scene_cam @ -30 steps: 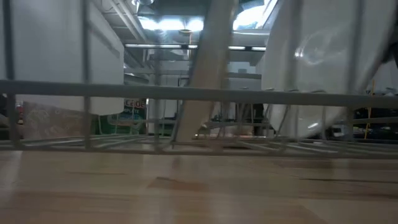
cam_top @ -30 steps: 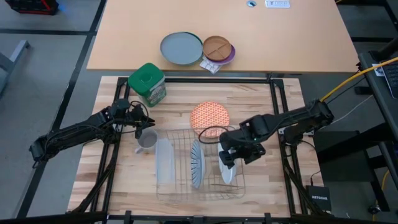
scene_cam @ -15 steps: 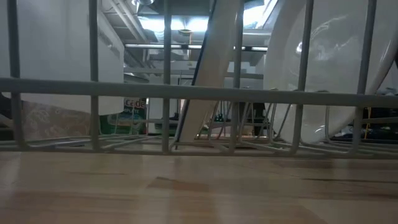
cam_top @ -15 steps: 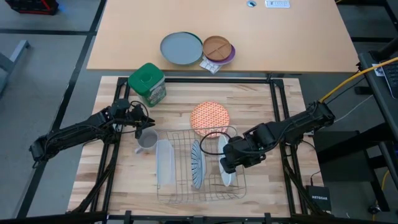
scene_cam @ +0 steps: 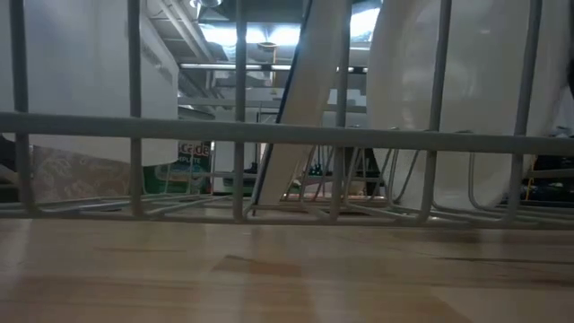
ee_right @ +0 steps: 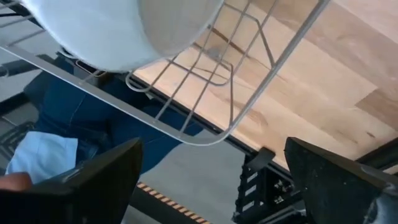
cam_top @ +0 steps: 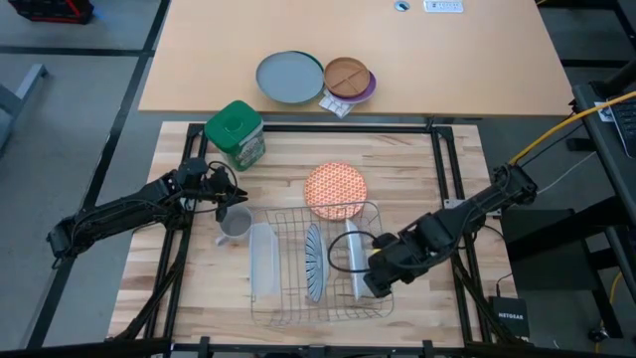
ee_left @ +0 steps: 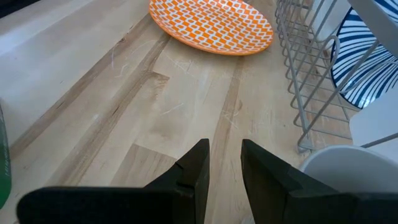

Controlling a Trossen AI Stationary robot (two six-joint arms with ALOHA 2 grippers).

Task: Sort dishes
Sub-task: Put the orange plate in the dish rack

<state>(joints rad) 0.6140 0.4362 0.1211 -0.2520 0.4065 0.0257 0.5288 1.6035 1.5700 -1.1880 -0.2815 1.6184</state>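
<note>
The white plate (cam_top: 353,261) stands on edge in the wire dish rack (cam_top: 318,316), and also shows in the low view (scene_cam: 466,90) and the right wrist view (ee_right: 112,31). The blue-and-white striped plate (cam_top: 314,261) stands on edge in the rack to its left, and shows in the left wrist view (ee_left: 367,68). The orange-red patterned plate (cam_top: 334,187) lies flat on the table at the rack's far side. My right gripper (cam_top: 381,274) is open and empty beside the rack's right side, its fingers wide apart (ee_right: 214,149). My left gripper (cam_top: 232,203) hovers over a grey mug (cam_top: 234,227), fingers nearly together and empty (ee_left: 224,155).
A clear plastic container (cam_top: 262,261) sits in the rack's left part. A green canister (cam_top: 237,134) stands at the far left. A grey plate (cam_top: 289,77) and a brown divided plate (cam_top: 346,77) lie on the far table. A person's blue-clad legs (ee_right: 74,112) show beyond the near edge.
My right gripper has gone toward the table's near right, away from the white plate. The plate, tilted a second ago, now stands upright on edge in the rack. The rack's wires shifted a little in the low view early on.
</note>
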